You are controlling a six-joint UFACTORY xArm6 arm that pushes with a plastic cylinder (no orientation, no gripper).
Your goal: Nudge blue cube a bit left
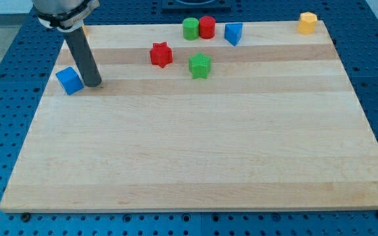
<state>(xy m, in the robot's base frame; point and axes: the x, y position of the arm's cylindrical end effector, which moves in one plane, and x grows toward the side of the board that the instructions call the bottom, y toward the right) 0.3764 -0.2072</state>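
Blue cube [69, 80] near the tabletop's [189, 157] left edge, only a narrow strip of wood left beyond it. Tip [93, 84] down just beside the cube's right face, contact too close to call. No jaws on this tool, just a plain rod, nothing clamped. Likely a short, gentle shove leftward. Farther right and well clear: red star [161, 54], green star [200, 65], green cylinder [190, 29], red cylinder [207, 27], blue triangle [233, 33], yellow block [308, 22].

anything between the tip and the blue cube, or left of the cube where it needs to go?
Nothing visible. My tip sits right beside the blue cube on its view-right side, no block between them. To the cube's left there is only a narrow strip of bare board before the edge. The other blocks all lie farther toward the view's right.
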